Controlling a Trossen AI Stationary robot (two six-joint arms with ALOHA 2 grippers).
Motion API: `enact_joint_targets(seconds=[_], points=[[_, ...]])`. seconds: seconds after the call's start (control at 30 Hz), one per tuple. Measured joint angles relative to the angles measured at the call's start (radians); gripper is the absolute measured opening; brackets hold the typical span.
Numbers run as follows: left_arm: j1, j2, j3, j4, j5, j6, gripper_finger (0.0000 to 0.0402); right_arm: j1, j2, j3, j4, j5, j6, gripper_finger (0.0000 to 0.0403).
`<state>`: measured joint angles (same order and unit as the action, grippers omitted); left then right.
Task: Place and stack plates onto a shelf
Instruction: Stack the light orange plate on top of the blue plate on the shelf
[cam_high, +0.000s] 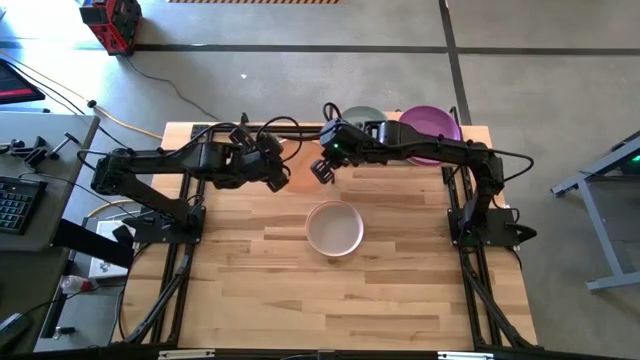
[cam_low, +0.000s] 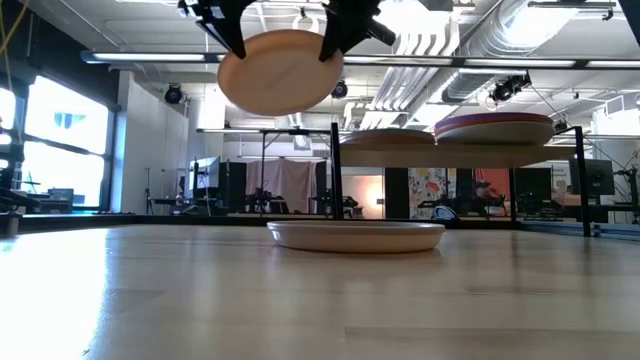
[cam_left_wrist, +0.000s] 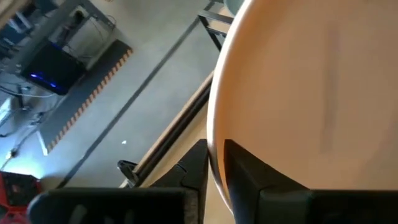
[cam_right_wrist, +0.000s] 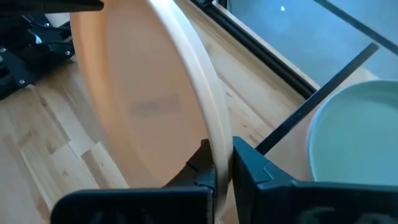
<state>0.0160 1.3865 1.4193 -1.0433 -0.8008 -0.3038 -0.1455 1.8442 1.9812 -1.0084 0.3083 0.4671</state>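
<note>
1. While the right gripper holds the tan plate (cam_low: 278, 70) aloft near the shelf (cam_low: 480, 150), left jaws are opening around the opposite rim.
2. Uneven release could drop it onto the bench (cam_high: 380, 290).

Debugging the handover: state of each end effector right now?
Left end effector: starting to open around the tan plate's rim.
Right end effector: shut on the same plate's rim, opposite side.

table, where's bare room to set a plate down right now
The table is bare in front of and beside the pale plate. The back is crowded: the right gripper pinches, and the left is letting go of, a tan plate before the shelf, already carrying plates.
</note>
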Motion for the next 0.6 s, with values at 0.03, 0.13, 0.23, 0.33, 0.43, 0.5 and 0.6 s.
enact_joint_targets(seconds=[0.03,0.13,0.23,0.33,0.43,0.5,0.6], points=[[0.004,0.000,0.000,0.000,0.012,0.002,0.0043,0.000,0.000,0.000,-0.004,-0.001,0.005,0.0003],[0.018,0.000,0.000,0.003,0.049,0.003,0.0058,0.000,0.000,0.000,-0.011,-0.002,0.028,0.0003],[0.039,0.000,0.000,0.003,0.091,0.003,0.0076,0.000,0.000,0.000,-0.013,-0.001,0.034,0.0002],[0.053,0.000,0.000,0.002,0.116,0.003,0.0097,0.000,0.000,0.000,-0.013,0.000,0.059,0.0002],[0.058,0.000,0.000,0.002,0.118,0.003,0.0111,0.000,0.000,0.000,-0.027,0.005,0.081,0.0002],[0.057,-0.003,0.000,0.002,0.118,0.003,0.0114,-0.001,0.000,0.000,-0.048,0.006,0.098,0.0001],[0.057,-0.016,0.020,0.001,0.114,0.003,0.0113,-0.011,-0.002,0.000,-0.095,0.005,0.133,0.0001]])
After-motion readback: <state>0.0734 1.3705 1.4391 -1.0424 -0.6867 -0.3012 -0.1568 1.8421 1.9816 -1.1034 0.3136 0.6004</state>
